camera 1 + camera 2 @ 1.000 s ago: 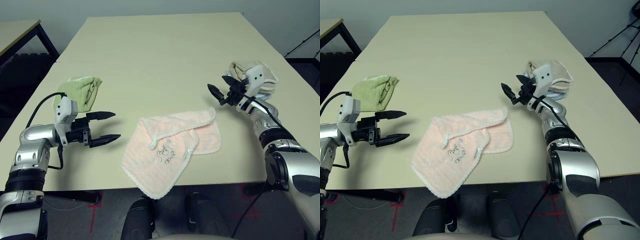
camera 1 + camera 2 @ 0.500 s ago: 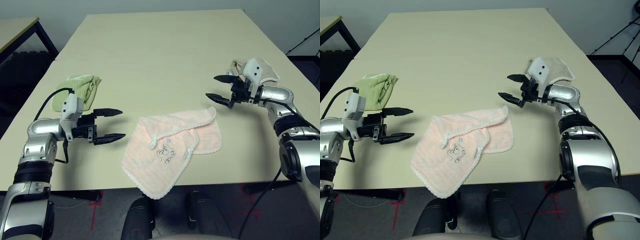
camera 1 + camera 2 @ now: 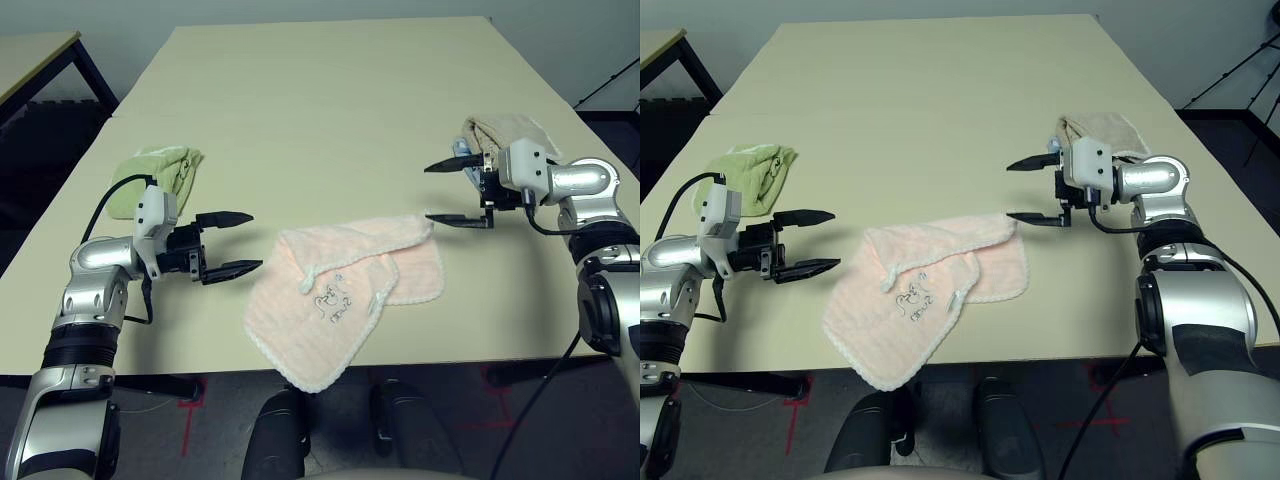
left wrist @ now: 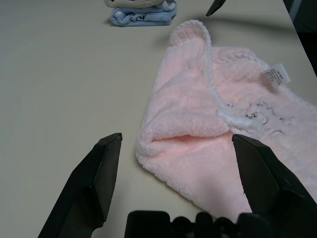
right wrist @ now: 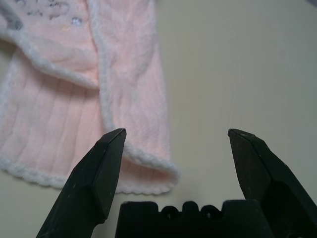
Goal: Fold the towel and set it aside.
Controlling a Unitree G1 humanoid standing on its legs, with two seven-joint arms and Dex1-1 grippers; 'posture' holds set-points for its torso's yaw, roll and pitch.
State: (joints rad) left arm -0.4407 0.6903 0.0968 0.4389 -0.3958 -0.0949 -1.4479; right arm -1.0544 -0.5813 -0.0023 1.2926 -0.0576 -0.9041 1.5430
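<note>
The pale pink towel lies rumpled near the table's front edge, with one flap folded over and its dark motif facing up. My left gripper hovers open just left of the towel's left edge, fingers pointing at it. In the left wrist view the towel's folded left corner sits between that gripper's spread fingers. My right gripper is open at the towel's far right corner, one finger above the other. The right wrist view has the towel's trimmed corner just before its open fingers. Neither gripper holds anything.
A light green towel lies bunched at the table's left edge, behind my left arm. A beige towel on a blue one sits at the right edge, behind my right gripper. Another table stands at the far left.
My left gripper has moved right, closer to the towel's left edge. My right gripper has rotated and moved toward the towel's far right corner. Both stayed open; the towel has not moved.
</note>
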